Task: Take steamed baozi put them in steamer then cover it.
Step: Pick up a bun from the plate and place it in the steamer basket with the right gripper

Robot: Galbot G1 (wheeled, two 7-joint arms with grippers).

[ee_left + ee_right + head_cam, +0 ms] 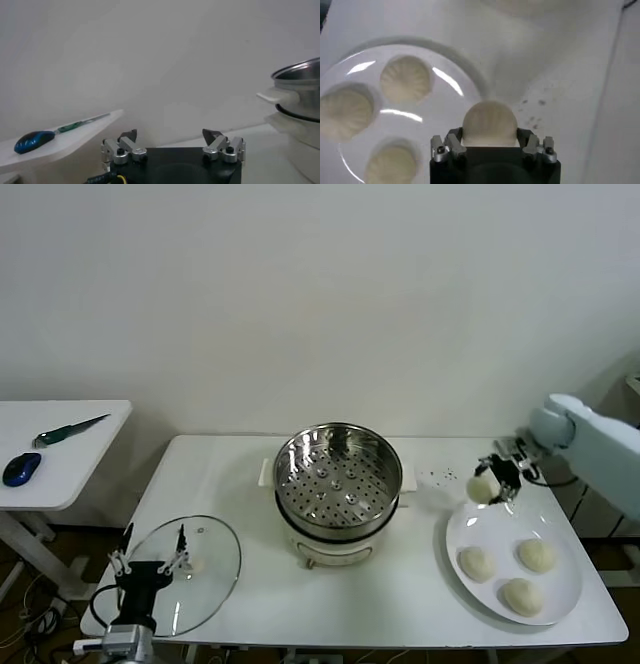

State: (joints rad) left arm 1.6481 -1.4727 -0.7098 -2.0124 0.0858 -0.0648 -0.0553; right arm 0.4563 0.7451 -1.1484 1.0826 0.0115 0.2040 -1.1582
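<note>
My right gripper point(487, 484) is shut on one cream-white baozi point(489, 123) and holds it in the air above the far edge of the white plate point(560, 604). Three more baozi point(476, 563) lie on that plate, also seen in the right wrist view as pleated baozi point(406, 79). The steamer point(337, 474), a shiny steel basket with a perforated floor on a cream pot, stands uncovered at the table's middle, to the left of the held bun. My left gripper point(150, 560) hangs open over the glass lid point(200, 579) at the front left.
A side table point(85, 449) at the far left carries a blue mouse point(21, 469) and a green-handled tool point(70, 430). The steamer's rim and handle point(274, 96) show in the left wrist view. Dark specks mark the tabletop point(445, 477) between steamer and plate.
</note>
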